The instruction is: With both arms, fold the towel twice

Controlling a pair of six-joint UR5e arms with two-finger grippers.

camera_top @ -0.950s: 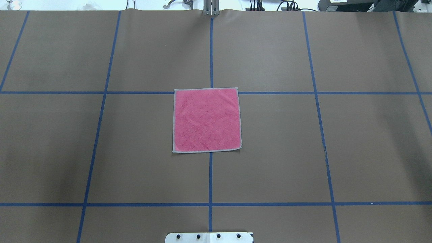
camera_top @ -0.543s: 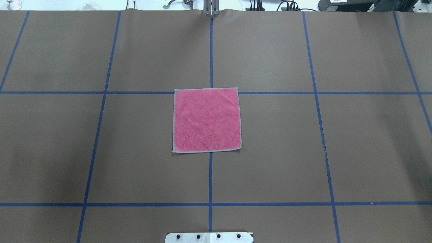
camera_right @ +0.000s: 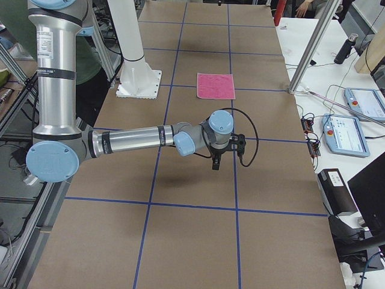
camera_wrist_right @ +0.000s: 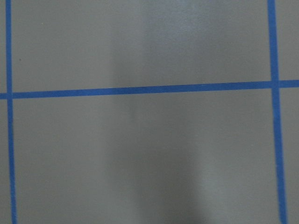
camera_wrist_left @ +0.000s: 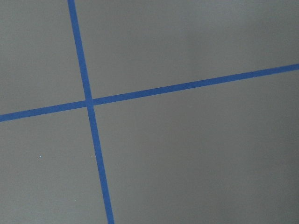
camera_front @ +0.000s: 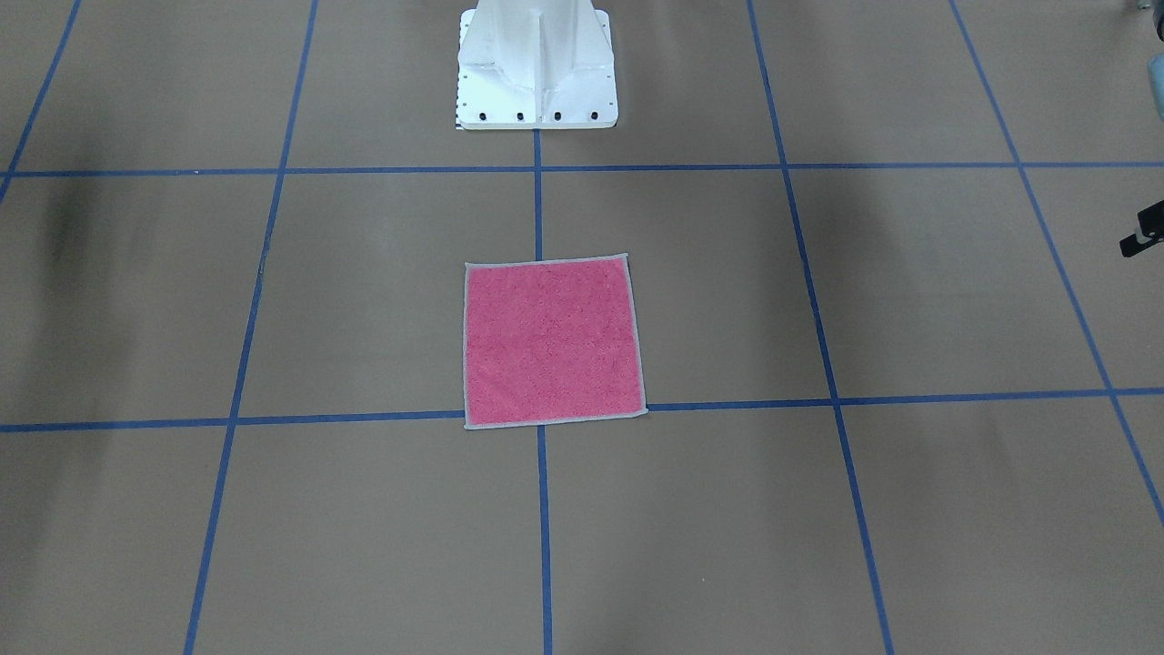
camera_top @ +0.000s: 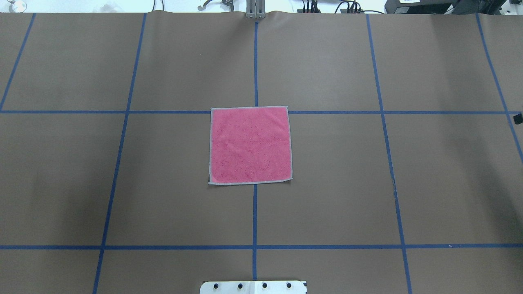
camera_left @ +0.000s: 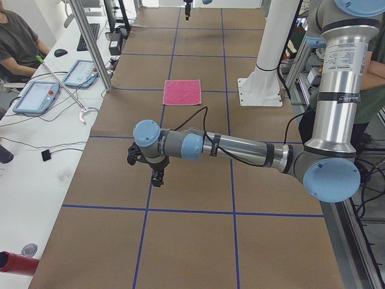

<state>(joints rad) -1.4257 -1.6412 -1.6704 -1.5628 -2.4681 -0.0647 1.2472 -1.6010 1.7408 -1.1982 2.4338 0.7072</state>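
The towel lies flat and unfolded in the middle of the table, pink face up, with its grey border all round. It also shows in the front-facing view and in both side views. My left gripper hangs over the table far from the towel, fingers down. My right gripper hangs the same way at the other end. I cannot tell if either is open. A black sliver of the right gripper shows at the overhead view's edge. Both wrist views show only bare table.
Brown paper with a blue tape grid covers the table. The white pedestal base stands on the near side of the towel. Operators' desks with tablets and metal posts run along the far side.
A small black piece of the right gripper has come in at the overhead view's right edge. The towel has not moved.
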